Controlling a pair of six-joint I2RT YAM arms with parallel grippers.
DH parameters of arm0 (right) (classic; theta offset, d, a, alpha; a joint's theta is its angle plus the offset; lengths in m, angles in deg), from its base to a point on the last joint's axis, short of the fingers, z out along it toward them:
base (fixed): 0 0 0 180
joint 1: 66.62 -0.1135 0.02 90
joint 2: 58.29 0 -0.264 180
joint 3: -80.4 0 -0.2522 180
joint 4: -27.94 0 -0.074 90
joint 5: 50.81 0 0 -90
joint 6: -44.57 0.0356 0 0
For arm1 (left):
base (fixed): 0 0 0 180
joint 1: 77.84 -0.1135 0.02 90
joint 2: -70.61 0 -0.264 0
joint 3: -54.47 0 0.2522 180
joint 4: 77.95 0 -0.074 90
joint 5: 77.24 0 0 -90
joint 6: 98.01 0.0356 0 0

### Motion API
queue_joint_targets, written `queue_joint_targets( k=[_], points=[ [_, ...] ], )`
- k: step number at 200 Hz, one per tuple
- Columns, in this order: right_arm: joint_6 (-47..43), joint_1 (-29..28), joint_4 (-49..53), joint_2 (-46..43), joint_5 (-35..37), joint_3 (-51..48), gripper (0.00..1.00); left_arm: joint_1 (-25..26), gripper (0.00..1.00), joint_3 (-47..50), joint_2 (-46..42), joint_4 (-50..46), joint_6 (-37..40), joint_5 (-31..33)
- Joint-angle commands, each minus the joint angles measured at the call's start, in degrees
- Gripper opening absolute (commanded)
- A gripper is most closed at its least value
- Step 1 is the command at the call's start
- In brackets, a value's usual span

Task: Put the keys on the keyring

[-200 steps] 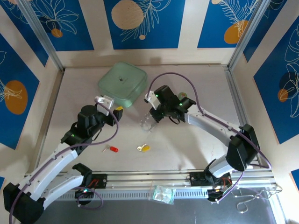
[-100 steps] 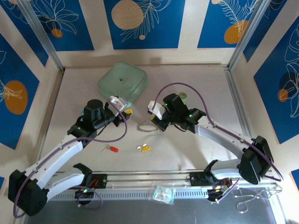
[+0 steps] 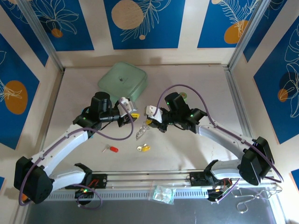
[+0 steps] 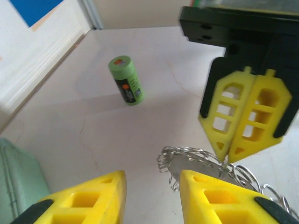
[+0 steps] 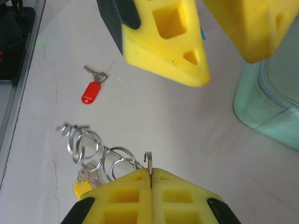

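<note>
your right gripper (image 5: 151, 176) clamps one end of the keyring (image 5: 93, 147), dangling it just above the table (image 3: 84, 88), while your left gripper (image 4: 153, 186) hovers open-jawed opposite; the yellow key (image 3: 145, 148) and red key (image 5: 91, 91) lie unthreaded below, so the next move likely calls for a steadying second grip.

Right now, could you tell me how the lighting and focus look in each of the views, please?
Top external view: evenly lit and sharp, with only soft shadows on the table. Left wrist view: the green cylinder is crisp, the keyring glints brightly, and the left hand at the bottom edge looks slightly soft. Right wrist view: the red key is sharp.
</note>
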Motion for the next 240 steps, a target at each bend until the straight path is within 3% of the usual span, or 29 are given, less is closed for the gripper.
queue_joint_targets(
  k=[1,23,74,157,199,240],
  points=[
    [-4.7,0.1,1.0,-1.4,-3.9,2.6,0.00,0.2,0.33,0.0,0.7,-1.9,6.8,-8.1],
    [-6.8,-0.3,0.9,-1.5,-4.2,2.5,0.00,0.2,0.31,3.3,0.8,3.1,8.0,-13.0],
    [-8.2,-1.5,1.3,-1.3,-4.6,3.5,0.00,0.2,0.31,6.2,0.4,2.9,9.5,-16.9],
    [-8.2,-4.8,1.8,0.2,-1.5,5.5,0.00,0.2,0.21,9.4,-0.8,6.3,10.1,-16.5],
    [-8.4,-5.3,2.4,0.7,3.6,5.9,0.00,0.2,0.26,9.6,-1.9,5.7,10.2,-16.0],
    [-7.6,-4.8,2.2,-1.5,4.2,4.8,0.00,0.3,0.26,10.1,-3.1,5.2,11.5,-13.1]
  ],
)
